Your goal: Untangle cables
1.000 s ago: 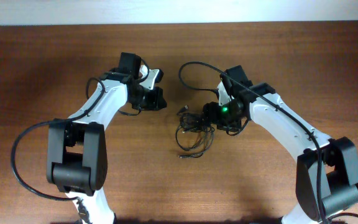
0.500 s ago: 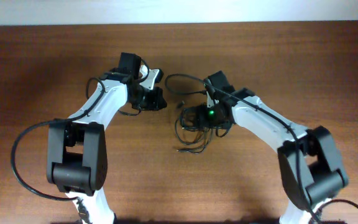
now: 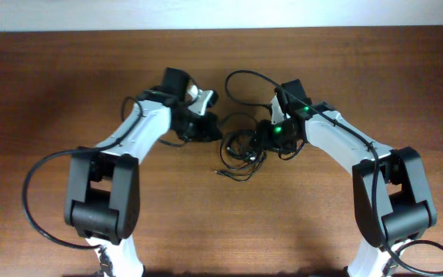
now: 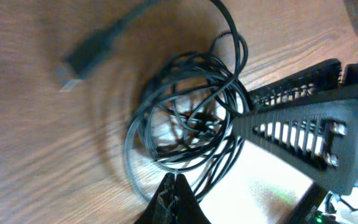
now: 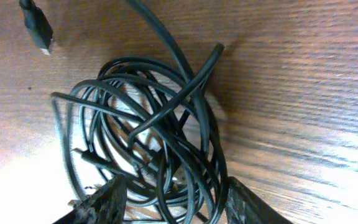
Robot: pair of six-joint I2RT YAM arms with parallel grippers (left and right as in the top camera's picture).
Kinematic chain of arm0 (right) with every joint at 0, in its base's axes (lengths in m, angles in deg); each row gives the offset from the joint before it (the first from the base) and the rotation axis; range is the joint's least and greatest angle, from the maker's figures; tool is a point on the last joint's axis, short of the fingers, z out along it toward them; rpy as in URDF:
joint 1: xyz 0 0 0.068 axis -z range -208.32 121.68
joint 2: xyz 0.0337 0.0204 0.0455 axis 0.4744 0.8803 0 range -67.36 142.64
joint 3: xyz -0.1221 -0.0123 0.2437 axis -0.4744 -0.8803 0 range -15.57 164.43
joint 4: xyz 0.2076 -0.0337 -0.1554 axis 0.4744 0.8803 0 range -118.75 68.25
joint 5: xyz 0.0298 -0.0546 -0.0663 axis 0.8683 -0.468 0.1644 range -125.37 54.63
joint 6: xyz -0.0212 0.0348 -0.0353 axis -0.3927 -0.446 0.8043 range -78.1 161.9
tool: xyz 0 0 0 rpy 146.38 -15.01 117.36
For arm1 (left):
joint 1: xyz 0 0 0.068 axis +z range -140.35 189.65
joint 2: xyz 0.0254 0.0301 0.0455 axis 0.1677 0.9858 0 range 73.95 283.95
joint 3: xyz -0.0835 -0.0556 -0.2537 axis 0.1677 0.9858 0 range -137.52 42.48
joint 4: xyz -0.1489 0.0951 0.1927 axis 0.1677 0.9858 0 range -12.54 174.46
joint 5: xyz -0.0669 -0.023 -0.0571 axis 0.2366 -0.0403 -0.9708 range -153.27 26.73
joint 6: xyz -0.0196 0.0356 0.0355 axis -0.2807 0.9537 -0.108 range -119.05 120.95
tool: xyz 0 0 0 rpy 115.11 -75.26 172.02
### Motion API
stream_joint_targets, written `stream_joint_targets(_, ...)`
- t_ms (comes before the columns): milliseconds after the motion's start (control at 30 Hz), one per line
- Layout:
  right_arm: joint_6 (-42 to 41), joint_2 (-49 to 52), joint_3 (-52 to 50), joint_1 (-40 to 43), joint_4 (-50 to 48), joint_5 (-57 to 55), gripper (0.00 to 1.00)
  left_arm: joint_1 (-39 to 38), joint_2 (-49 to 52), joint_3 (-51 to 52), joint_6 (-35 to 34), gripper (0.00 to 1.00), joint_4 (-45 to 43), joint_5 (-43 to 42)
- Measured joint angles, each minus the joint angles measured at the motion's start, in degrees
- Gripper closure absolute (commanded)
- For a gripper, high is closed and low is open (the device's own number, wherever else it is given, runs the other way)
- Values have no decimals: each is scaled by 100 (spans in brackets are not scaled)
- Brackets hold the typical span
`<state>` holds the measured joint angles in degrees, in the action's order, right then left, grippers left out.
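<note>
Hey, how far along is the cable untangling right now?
Done: nothing yet; the thin black cables are one looped tangle on the brown wooden table. In hand: the right gripper, open, straddles it; the left gripper, shut, sits at its edge. Left: separating every cord.

The cables [image 5: 160,143] lie coiled on the table [image 5: 303,93], their lower loops between the right hand's [image 5: 173,204] parted fingers.
</note>
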<state>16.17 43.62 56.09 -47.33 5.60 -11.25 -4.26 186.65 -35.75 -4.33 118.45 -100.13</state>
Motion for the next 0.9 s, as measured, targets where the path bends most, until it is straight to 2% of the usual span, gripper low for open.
stream_joint_targets(133, 2, 0, 0, -20, -81, 63, 49, -629, 0, 2, -612, 99, -140, 704)
stream_joint_targets(200, 2, 0, 0, -20, -125, 63, 49, -787, 0, 0, -970, 96, -321, 1027)
stream_joint_targets(233, 4, 0, 0, -20, -125, 63, 49, -846, 0, 0, -1143, 91, -337, 1204)
stream_joint_targets(400, -2, 0, -44, 7, -177, 63, 50, -1113, 26, 2, -1722, 84, -791, 1670)
stream_joint_targets(567, 4, 0, -48, 50, -295, 63, 50, -1128, 411, 0, -2063, 91, -1198, 1823)
stream_joint_targets(700, 20, 0, -52, 50, -361, 63, 49, -1128, 645, 0, -2159, 88, -1252, 1851)
stream_joint_targets(767, 48, 7, -52, 50, -367, 63, 49, -1139, 688, -44, -2159, 100, -1261, 1845)
stream_joint_targets(900, 90, 203, -52, 50, -393, 63, 49, -1137, 721, -79, -2199, 100, -1276, 1812)
